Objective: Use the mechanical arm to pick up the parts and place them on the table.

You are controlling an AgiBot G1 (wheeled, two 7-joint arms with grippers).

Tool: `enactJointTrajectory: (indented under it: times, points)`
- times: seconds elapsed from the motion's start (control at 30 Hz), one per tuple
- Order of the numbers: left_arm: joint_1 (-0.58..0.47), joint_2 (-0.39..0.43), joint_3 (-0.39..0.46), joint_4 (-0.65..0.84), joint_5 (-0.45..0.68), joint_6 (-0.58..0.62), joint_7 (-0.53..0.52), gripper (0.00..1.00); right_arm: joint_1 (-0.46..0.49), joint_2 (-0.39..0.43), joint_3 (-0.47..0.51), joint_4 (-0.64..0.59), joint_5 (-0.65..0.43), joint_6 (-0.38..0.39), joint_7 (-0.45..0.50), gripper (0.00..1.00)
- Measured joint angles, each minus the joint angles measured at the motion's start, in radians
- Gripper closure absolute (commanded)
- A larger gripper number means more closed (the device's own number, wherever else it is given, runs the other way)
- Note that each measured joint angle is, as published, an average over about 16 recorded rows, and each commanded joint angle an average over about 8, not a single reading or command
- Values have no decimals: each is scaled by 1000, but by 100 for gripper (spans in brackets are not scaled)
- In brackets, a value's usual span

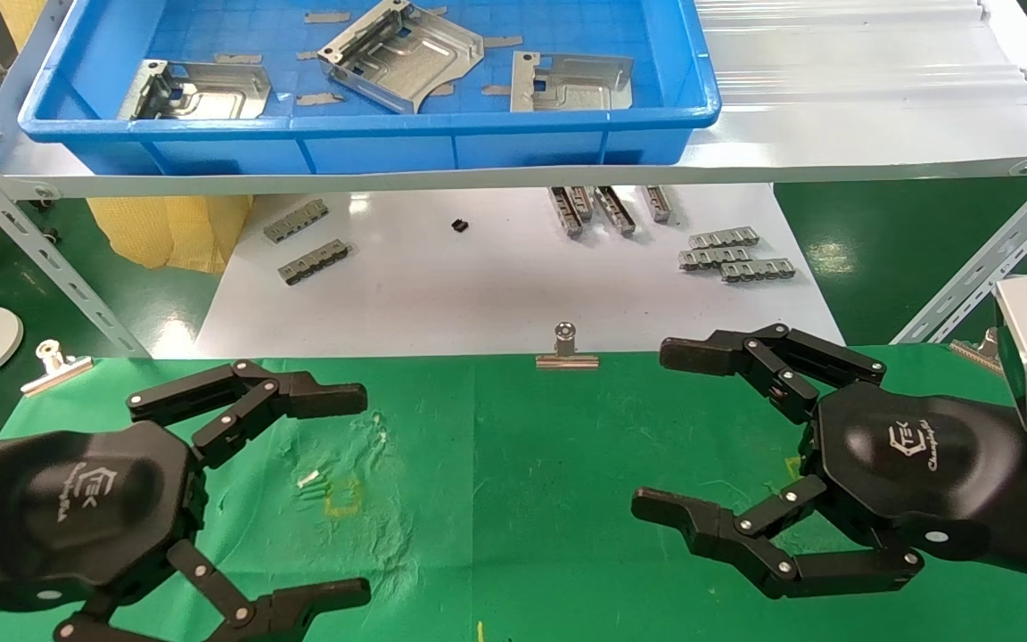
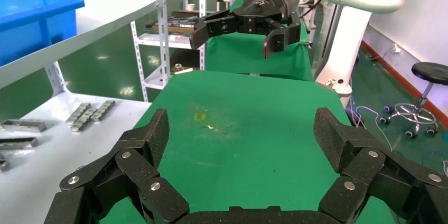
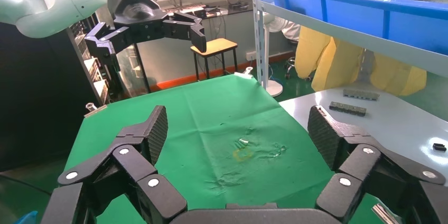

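Three silver-grey sheet-metal parts lie in the blue tray on the raised shelf: one at the left point(image 1: 197, 89), one tilted in the middle point(image 1: 402, 53), one at the right point(image 1: 571, 82). Below them spreads the green-cloth table point(image 1: 513, 464), with no part on it. My left gripper point(image 1: 349, 495) hovers open over the table's near left, empty. My right gripper point(image 1: 667, 431) hovers open over the near right, also empty. The left wrist view shows its own jaws point(image 2: 242, 134) wide apart above bare cloth point(image 2: 253, 108). In the right wrist view the jaws point(image 3: 238, 129) stand equally wide.
The blue tray point(image 1: 371, 120) sits on a white shelf carried by slanted angle-iron legs point(image 1: 32, 241) point(image 1: 986, 267). Under it a glossy white board point(image 1: 478, 285) holds small toothed strips point(image 1: 736, 254). Binder clips point(image 1: 566, 349) point(image 1: 54, 361) pin the cloth's far edge.
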Motion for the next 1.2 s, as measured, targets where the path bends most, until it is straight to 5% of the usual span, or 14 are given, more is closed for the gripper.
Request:
enactJointTrajectory:
  times: [1.2]
  points:
    - [0,0,0,0,0,0,0,0,0,0,0,0,0,0,0,100]
